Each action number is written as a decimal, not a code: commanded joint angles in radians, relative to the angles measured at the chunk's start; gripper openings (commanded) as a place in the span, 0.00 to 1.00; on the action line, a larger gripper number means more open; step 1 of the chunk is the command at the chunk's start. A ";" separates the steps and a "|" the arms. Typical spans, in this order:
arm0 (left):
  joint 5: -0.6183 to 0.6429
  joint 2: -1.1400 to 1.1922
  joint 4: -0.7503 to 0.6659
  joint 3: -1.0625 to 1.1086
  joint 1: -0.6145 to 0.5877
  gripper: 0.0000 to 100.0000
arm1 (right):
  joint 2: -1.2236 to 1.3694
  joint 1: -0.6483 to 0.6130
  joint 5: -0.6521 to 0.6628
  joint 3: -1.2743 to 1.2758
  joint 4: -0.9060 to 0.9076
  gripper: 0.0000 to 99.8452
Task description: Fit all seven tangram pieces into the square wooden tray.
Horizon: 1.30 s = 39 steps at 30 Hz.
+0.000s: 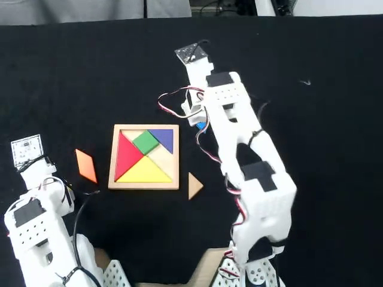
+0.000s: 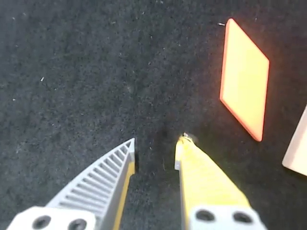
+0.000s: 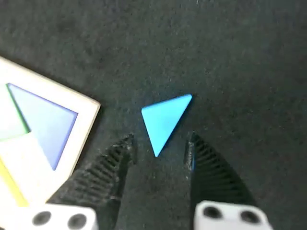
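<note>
The square wooden tray (image 1: 143,186) holds a red, a green, a dark blue and a yellow piece. An orange parallelogram (image 1: 85,165) lies on the cloth just left of the tray, and a tan triangle (image 1: 194,185) lies off its lower right corner. A light blue triangle (image 3: 165,120) rests on the cloth beside the tray corner (image 3: 72,103). My right gripper (image 3: 160,141) is open, its fingertips on either side of the triangle's near point. My left gripper (image 2: 157,143) is open over bare cloth, short of the orange parallelogram (image 2: 244,79).
Black cloth covers the table. The right arm (image 1: 239,137) stretches along the tray's right side, above the light blue triangle (image 1: 201,125). The left arm (image 1: 36,209) sits at the lower left. A tray corner (image 2: 297,148) shows past the parallelogram.
</note>
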 commanded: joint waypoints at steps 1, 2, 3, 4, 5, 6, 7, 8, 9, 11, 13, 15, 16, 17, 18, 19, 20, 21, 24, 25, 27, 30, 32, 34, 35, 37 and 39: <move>-0.002 -0.015 -0.015 0.007 0.016 0.15 | 0.035 -0.023 -0.012 -0.105 -0.011 0.18; -0.003 -0.015 -0.025 0.010 0.016 0.15 | 0.053 -0.032 -0.014 -0.120 -0.011 0.17; -0.003 -0.015 -0.038 0.015 0.016 0.15 | 0.070 -0.040 -0.014 -0.133 -0.011 0.17; -0.003 -0.015 -0.049 0.021 0.013 0.15 | 0.088 -0.043 -0.014 -0.143 -0.011 0.17; -0.003 -0.015 -0.054 0.022 0.013 0.15 | 0.105 -0.044 -0.014 -0.150 -0.011 0.17; -0.003 -0.015 -0.054 0.024 0.015 0.15 | 0.119 -0.046 -0.014 -0.157 -0.011 0.17; -0.003 -0.015 -0.055 0.024 0.015 0.15 | 0.131 -0.044 -0.014 -0.165 -0.011 0.17; -0.003 -0.015 -0.055 0.024 0.015 0.15 | 0.142 -0.041 -0.014 -0.171 -0.009 0.18; -0.003 -0.015 -0.055 0.024 0.015 0.15 | 0.150 -0.040 -0.014 -0.176 -0.002 0.18; -0.003 -0.015 -0.055 0.024 0.016 0.15 | 0.159 -0.043 -0.014 -0.180 0.014 0.18; -0.003 -0.015 -0.055 0.024 0.016 0.15 | 0.165 -0.044 -0.020 -0.179 0.014 0.18; -0.003 -0.015 -0.055 0.024 0.016 0.15 | 0.173 -0.040 -0.049 -0.180 0.011 0.18; -0.003 -0.015 -0.055 0.024 0.016 0.15 | 0.177 -0.038 -0.055 -0.180 0.011 0.18; -0.003 -0.015 -0.055 0.024 0.015 0.15 | 0.183 -0.038 -0.055 -0.180 0.014 0.18; -0.003 -0.015 -0.055 0.024 0.015 0.15 | 0.188 -0.038 -0.055 -0.180 0.015 0.18; -0.003 -0.015 -0.055 0.024 0.013 0.15 | 0.193 -0.038 -0.055 -0.177 0.015 0.17; -0.003 -0.015 -0.055 0.024 0.013 0.15 | 0.197 -0.038 -0.055 -0.176 0.017 0.17; -0.003 -0.015 -0.055 0.024 0.013 0.15 | 0.197 -0.038 -0.055 -0.174 0.017 0.17; -0.003 -0.015 -0.055 0.025 0.013 0.15 | 0.200 -0.031 -0.055 -0.173 0.017 0.17; -0.003 -0.015 -0.055 0.025 0.012 0.15 | 0.200 -0.023 -0.055 -0.173 0.017 0.17; -0.003 -0.015 -0.055 0.025 0.012 0.15 | 0.200 -0.006 -0.055 -0.173 0.017 0.17; -0.003 -0.015 -0.055 0.025 0.010 0.15 | 0.200 0.018 -0.055 -0.171 0.017 0.17; -0.003 -0.015 -0.055 0.025 0.010 0.15 | 0.200 0.028 -0.055 -0.171 0.018 0.17; -0.003 -0.015 -0.055 0.027 0.010 0.15 | 0.200 0.032 -0.054 -0.171 0.018 0.17; -0.003 -0.015 -0.055 0.027 0.010 0.15 | 0.200 0.032 -0.054 -0.171 0.018 0.17; -0.003 -0.015 -0.055 0.027 0.010 0.15 | 0.200 0.034 -0.054 -0.171 0.018 0.17; -0.005 -0.015 -0.055 0.027 0.010 0.15 | 0.200 0.034 -0.054 -0.171 0.018 0.17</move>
